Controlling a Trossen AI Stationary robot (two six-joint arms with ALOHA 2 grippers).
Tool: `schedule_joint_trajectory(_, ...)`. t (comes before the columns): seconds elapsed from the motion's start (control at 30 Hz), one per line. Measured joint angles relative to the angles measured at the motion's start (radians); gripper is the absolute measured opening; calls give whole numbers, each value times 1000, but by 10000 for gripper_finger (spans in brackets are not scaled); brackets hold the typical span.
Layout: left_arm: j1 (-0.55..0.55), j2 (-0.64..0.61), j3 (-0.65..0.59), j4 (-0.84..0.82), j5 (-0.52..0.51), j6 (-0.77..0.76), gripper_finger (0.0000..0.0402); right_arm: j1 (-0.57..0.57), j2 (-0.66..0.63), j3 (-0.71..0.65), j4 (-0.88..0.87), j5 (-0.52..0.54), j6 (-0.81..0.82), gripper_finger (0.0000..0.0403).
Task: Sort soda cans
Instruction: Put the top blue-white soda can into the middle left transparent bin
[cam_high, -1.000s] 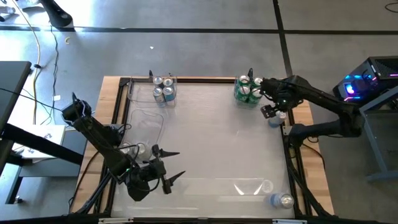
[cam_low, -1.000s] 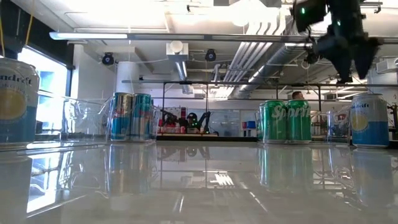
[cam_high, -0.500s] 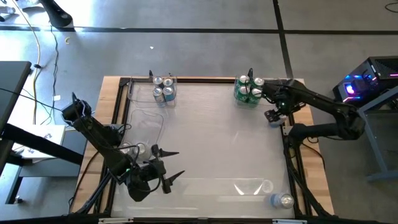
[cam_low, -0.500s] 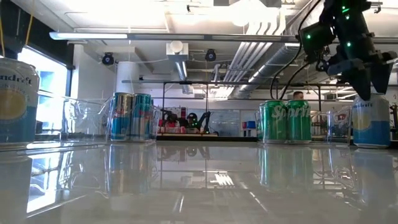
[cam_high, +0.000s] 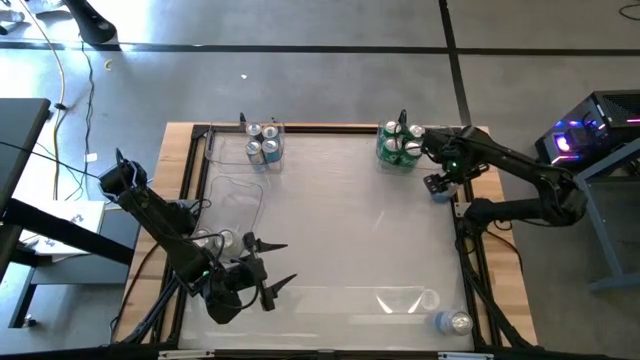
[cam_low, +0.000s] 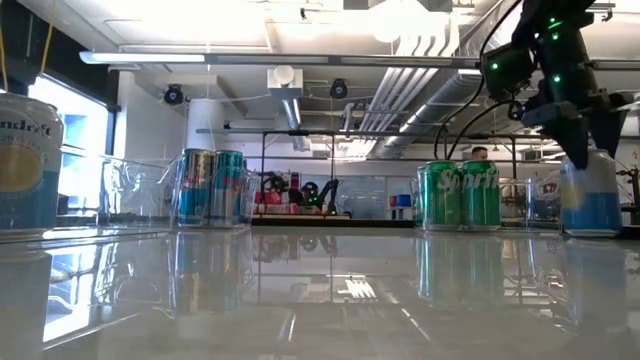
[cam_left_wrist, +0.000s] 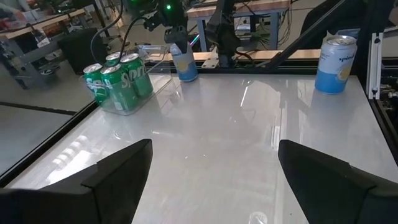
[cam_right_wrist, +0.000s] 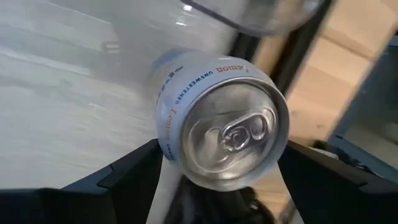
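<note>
The right end effector (cam_right_wrist: 217, 180), fingers spread, straddles 1 pale-blue soda can (cam_right_wrist: 221, 121) standing upright at the worktop's (cam_high: 330, 230) right edge beside the green cans (cam_high: 398, 145); rigid, smooth, likely slippery, it is best gripped mid-body.

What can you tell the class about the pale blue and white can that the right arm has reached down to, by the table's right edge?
The pale blue and white can is a small metal cylinder with a silver top and pull tab, and small lettering round its upper body. It stands upright on the white table, near the right edge, beside the tray of green cans. The right gripper is lowered over it, jaws open on either side; whether they touch it cannot be told.
</note>
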Motion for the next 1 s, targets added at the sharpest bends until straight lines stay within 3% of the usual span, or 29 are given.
schedule_joint_trajectory(0.37,0,0,0,0,8,-9,346,3,1,-1,21,-16,-35,306)
schedule_joint_trajectory(0.67,0,0,0,0,10,-16,346,3,3,-1,112,-33,-66,339)
schedule_joint_trajectory(1.0,6,0,0,0,11,-16,346,3,11,-1,82,-18,-104,342)
